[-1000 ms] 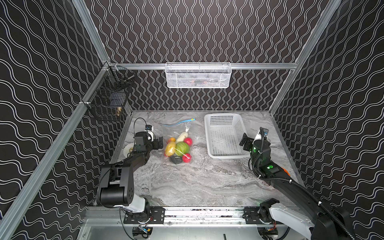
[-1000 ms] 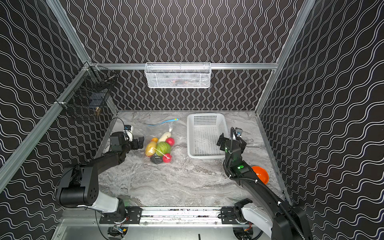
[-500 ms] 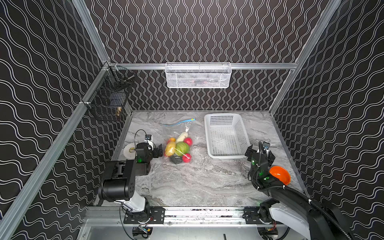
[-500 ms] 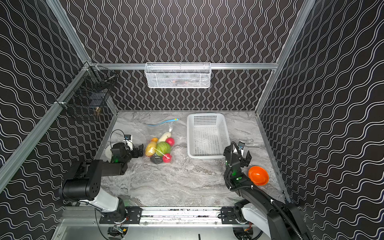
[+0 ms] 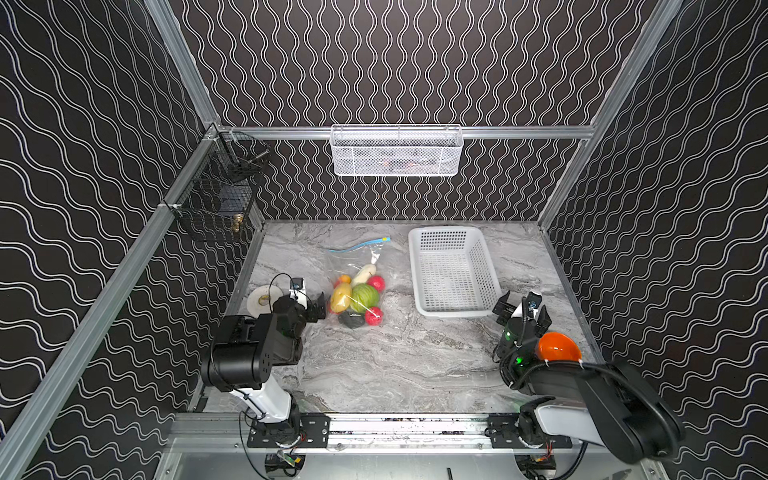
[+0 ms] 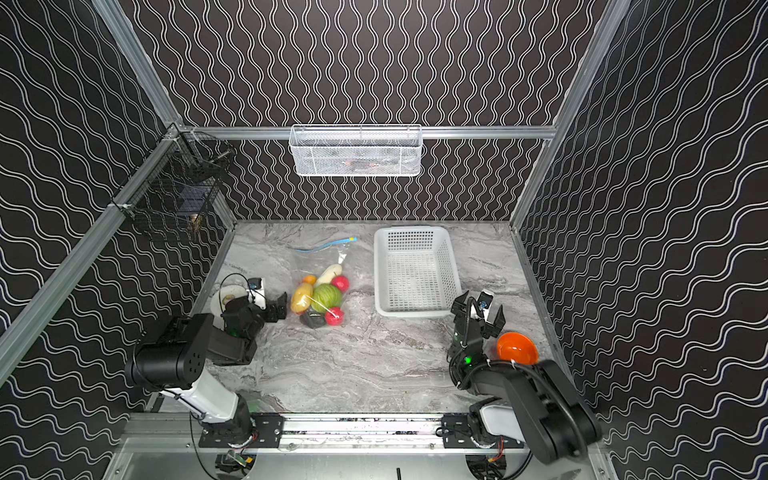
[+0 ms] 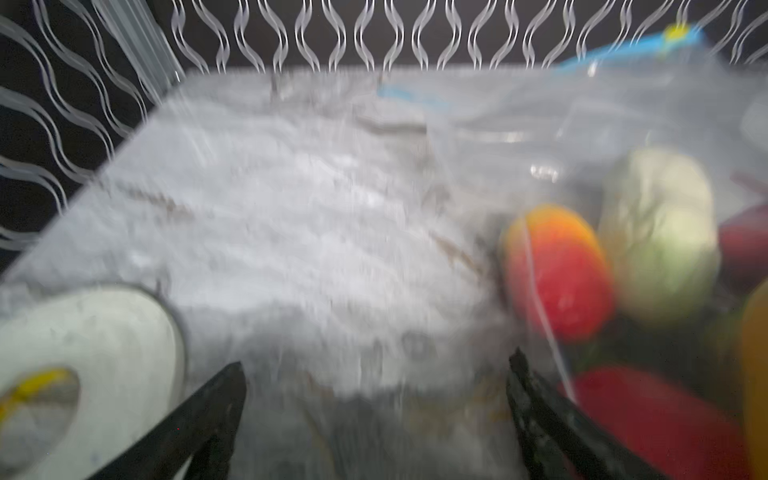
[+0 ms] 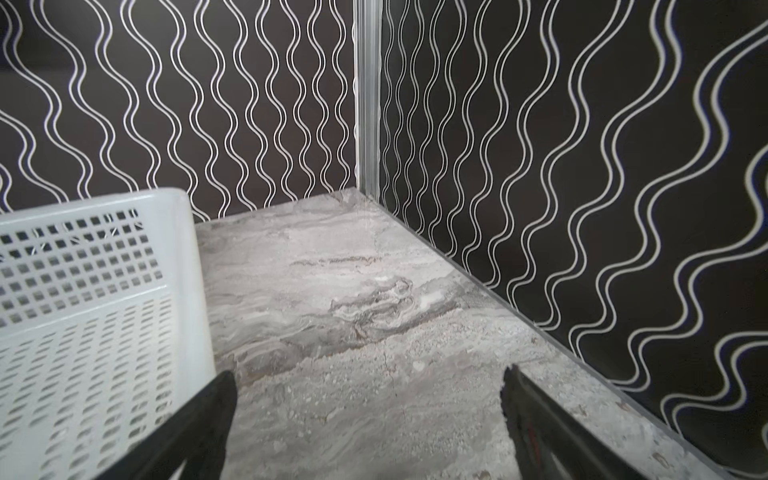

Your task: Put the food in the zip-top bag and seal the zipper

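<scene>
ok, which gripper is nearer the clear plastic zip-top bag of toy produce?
Left. The left gripper sits open beside the clear plastic zip-top bag; the right gripper is open past the white perforated basket, by the orange bowl.

Right gripper (image 8: 370, 376): jaws spread wide above the marble tabletop (image 8: 332, 291). White basket (image 8: 95, 291) stands just beside one finger, possibly touching it.

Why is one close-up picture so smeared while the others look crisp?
Left wrist view: smeared throughout, likely camera motion; the food, zip-top bag and tape roll are streaky. Right wrist view: sharp, the white basket's holes distinct. In both top views: crisp, with a white glare streak on the bag.
</scene>
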Robot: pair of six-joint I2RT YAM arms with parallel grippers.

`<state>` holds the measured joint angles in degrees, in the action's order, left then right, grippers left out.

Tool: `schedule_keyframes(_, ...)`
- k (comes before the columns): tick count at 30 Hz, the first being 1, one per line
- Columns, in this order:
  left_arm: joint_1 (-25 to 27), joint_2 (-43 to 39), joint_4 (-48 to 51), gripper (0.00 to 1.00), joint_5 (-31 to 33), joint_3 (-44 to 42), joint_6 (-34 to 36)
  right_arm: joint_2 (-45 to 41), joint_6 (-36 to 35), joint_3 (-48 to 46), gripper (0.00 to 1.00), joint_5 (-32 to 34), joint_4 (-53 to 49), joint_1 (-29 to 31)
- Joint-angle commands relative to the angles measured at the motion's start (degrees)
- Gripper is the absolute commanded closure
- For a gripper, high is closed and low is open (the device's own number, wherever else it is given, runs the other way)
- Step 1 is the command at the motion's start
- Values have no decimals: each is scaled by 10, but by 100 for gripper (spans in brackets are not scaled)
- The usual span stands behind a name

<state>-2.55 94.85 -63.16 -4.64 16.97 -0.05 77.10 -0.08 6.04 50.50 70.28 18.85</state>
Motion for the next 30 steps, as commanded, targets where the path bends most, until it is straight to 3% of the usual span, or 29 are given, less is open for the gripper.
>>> schedule_keyframes(1,6,-1,-16,1,17,10,7,55,-91,0,1,-19,160,-4)
schedule_keyframes(5,9,3,-37,1,32,3,4,168,-122,19,1,-24,289,-29)
schedule_keyframes(8,10,2,-31,1,36,4,3,143,-106,42,1,-44,194,-31)
schedule_keyframes(15,12,2,-30,1,42,5,3,151,-113,11,1,-89,259,-38)
schedule_keyframes(26,17,2,-5,1,62,17,5,86,15,49,1,-328,14,-165)
schedule_keyframes(28,16,2,-3,1,63,19,6,132,0,58,1,-332,78,-177)
schedule_keyframes(30,17,2,1,1,65,21,7,104,17,91,1,-363,-47,-182)
